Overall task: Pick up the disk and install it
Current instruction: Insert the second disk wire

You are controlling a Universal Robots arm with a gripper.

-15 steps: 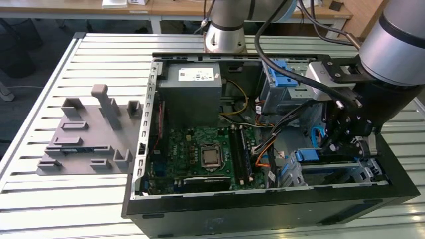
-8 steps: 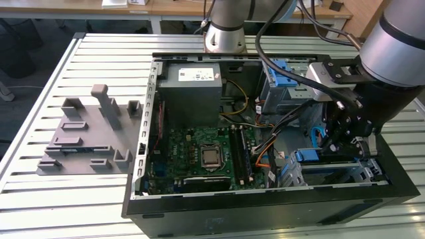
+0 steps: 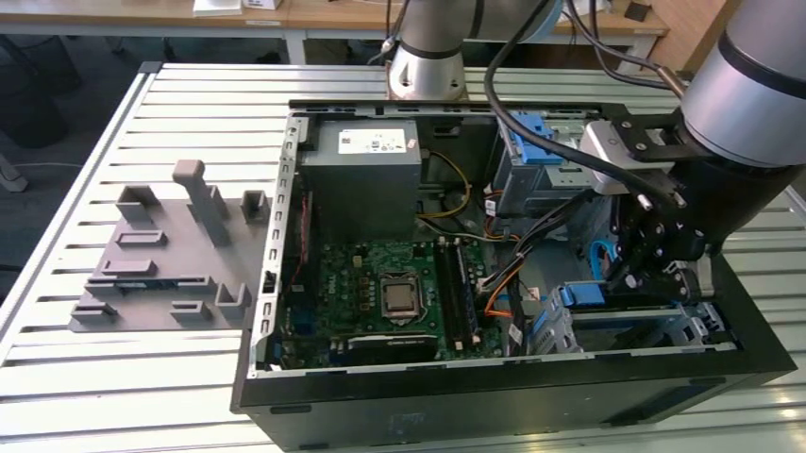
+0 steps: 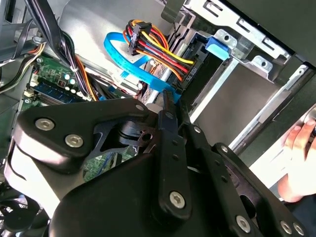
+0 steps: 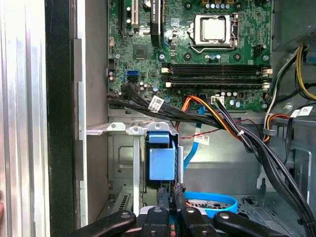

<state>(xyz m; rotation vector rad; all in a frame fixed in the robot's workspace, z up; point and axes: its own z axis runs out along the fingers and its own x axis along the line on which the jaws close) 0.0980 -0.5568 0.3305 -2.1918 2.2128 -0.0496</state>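
One pincer (image 5: pixel 173 193) closed, tips beside the disk (image 5: pixel 162 164), inside metal cage (image 5: pixel 123 148)

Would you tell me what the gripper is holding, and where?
Cannot be told: the gripper has its jaws shut at the blue carrier in the drive cage, nothing visibly between them.

The arm (image 3: pixel 756 104) hides the computer case's (image 3: pixel 504 396) far corner in the exterior view; the picture's edge crops it. A hand (image 4: pixel 298 163) is cut off in the second wrist view.
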